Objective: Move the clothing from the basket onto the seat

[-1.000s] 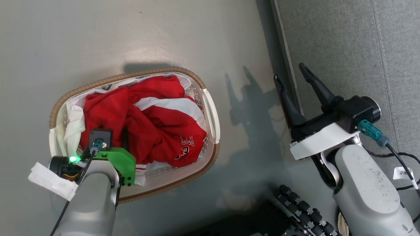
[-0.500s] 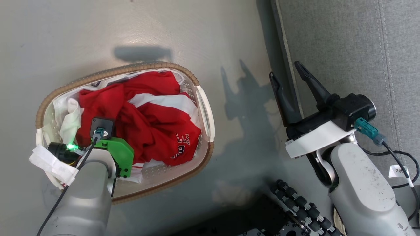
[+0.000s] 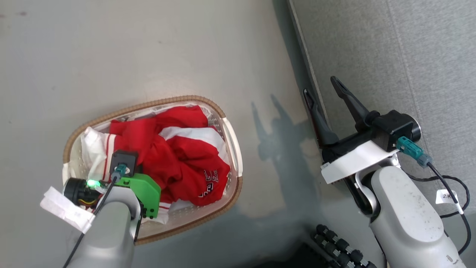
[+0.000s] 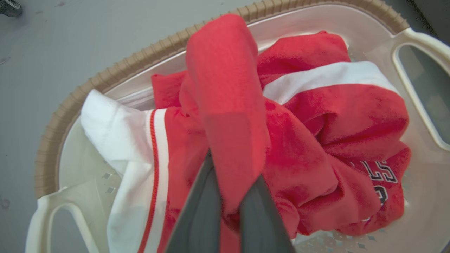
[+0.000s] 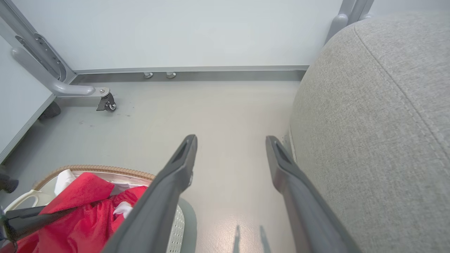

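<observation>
Clothing (image 4: pixel 334 116): 1 heap, 1 basket (image 4: pixel 105 80); L gripper (image 4: pixel 233 168) pinches fold.

Left arm: our left forearm (image 3: pixel 108 234) rises from the lower left of the head view, and the wrist carries a green bracket (image 3: pixel 143 188).
Left gripper: our left gripper (image 4: pixel 233 175) points downward, its two dark fingers (image 4: pixel 200 211) pinched together on a fold of the clothing (image 4: pixel 225 88).
Right arm: our right forearm (image 3: pixel 405 208) comes in from the lower right, angled up and leftward.
Right gripper: our right gripper (image 3: pixel 319 85) hangs in the air, its long fingers spread wide apart and empty.
</observation>
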